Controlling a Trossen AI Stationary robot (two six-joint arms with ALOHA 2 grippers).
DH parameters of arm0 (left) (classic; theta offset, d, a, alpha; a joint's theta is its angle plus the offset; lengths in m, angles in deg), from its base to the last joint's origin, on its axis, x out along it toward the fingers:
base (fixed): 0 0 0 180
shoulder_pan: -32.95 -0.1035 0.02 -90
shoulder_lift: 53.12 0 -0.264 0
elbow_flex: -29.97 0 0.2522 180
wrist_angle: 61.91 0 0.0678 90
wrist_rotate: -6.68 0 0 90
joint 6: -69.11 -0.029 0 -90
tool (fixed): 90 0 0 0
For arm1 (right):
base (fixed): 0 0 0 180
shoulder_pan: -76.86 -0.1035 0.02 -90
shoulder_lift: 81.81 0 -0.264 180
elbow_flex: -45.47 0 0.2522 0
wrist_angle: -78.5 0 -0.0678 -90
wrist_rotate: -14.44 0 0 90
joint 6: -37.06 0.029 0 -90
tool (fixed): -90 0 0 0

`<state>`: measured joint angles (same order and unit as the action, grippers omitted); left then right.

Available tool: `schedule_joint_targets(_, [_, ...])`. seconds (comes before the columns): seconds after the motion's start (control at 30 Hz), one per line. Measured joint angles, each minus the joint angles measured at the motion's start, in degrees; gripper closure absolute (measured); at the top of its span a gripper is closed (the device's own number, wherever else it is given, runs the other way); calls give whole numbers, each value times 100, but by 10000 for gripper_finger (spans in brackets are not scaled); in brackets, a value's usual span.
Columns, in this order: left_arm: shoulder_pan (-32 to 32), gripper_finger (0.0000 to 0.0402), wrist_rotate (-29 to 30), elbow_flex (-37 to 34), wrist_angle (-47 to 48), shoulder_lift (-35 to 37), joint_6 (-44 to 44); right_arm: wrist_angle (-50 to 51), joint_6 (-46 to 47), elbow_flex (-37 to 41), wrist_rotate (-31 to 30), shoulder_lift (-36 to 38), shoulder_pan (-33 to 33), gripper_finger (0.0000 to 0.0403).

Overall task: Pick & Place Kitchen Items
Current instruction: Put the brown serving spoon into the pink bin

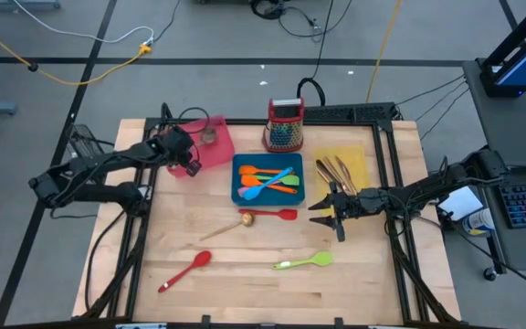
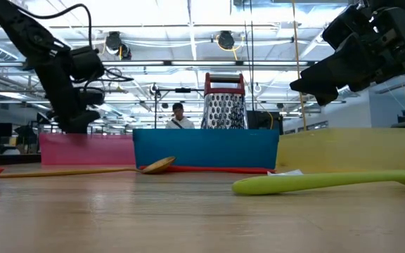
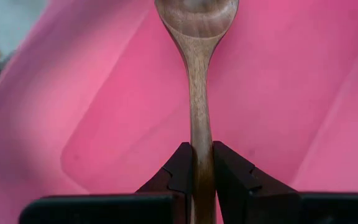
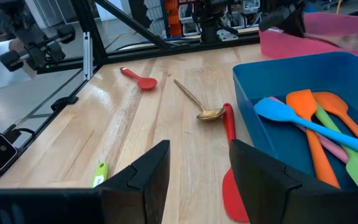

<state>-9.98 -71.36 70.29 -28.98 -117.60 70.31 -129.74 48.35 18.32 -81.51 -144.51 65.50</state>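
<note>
Left wrist view: left gripper [image 3: 202,171] clamping wooden spoon [image 3: 197,37]

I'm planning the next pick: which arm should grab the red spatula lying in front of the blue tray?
Right. The right hand is open, empty and close beside the red spatula. The left hand is over the pink tray, shut on a wooden spoon.

No legible text, label, brand, number or sign appears on any item in these views.
</note>
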Motion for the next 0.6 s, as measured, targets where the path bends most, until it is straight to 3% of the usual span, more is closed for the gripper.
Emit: schedule_joint_targets(0.6, [-206,325,-192,-448,-1009,0,-196,1,-16,0,-14,1,0,243])
